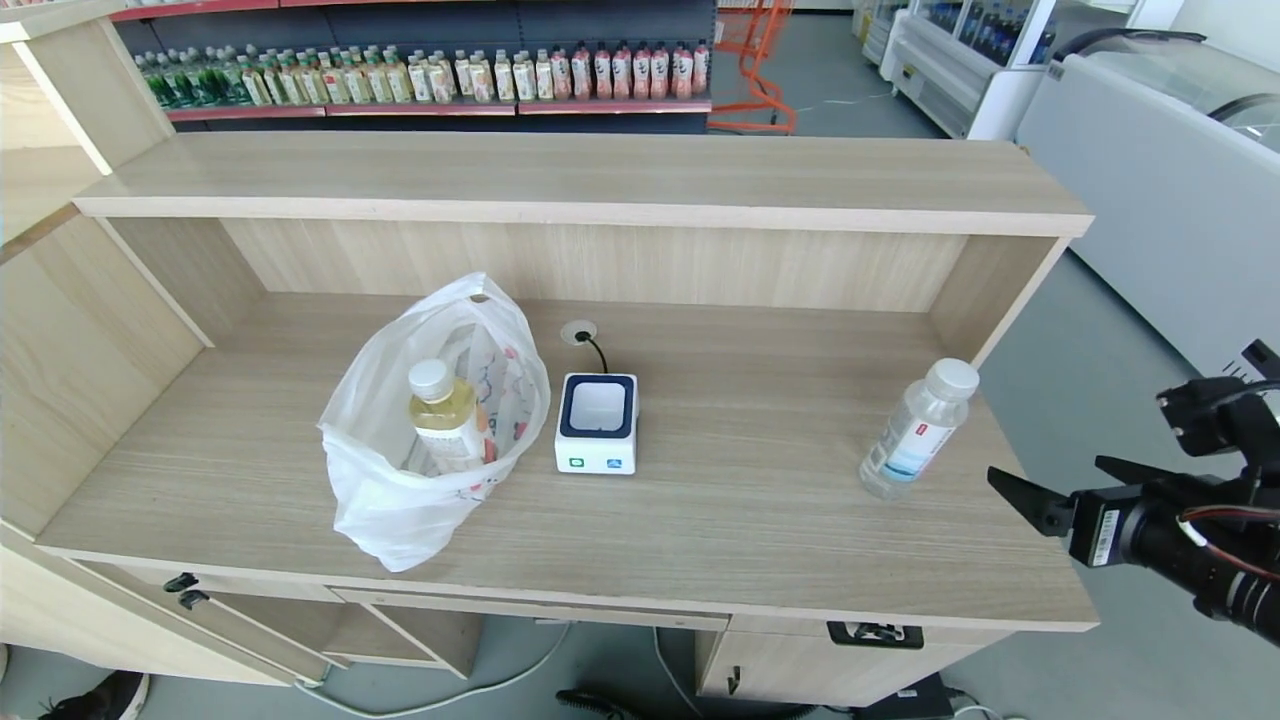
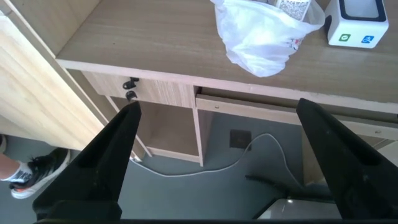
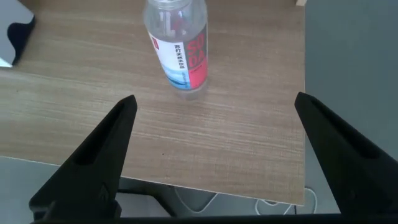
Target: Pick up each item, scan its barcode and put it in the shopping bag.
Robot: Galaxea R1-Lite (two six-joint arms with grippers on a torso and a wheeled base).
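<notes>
The left gripper (image 2: 219, 106) hangs high before the front edge of the pale wood-grain desk (image 1: 750, 500), on the bag's side. Its two dark fingers (image 2: 112, 155) are spread wide and hold nothing. The right gripper (image 1: 1045, 470) sits off the desk's right front corner, pointing in over the top, with its fingers (image 3: 106, 149) likewise splayed and empty.

Nearest the front edge on the left of the desk stands a white, thin plastic shopping bag (image 1: 400, 500) with its mouth open. Inside it an upright bottle of pale yellow drink with a white cap (image 1: 445, 415) leans slightly against the bag's wall. Just beside the bag, towards the middle of the desk, sits a small white box scanner with a dark blue frame round its window (image 1: 597, 420).

Well apart from both, near the right end, a clear plastic water bottle with a white cap and a red and blue label (image 1: 915, 430) stands upright on the desk. It is in front of the right gripper and not touched by it.

A black cable (image 1: 598, 352) runs from the scanner's back to a round grey grommet (image 1: 578, 332). Beyond the desk's raised ledge (image 1: 580, 180) are a store shelf of bottled drinks (image 1: 430, 75), an orange metal rack (image 1: 755, 65) and white chest freezers (image 1: 1150, 160).
</notes>
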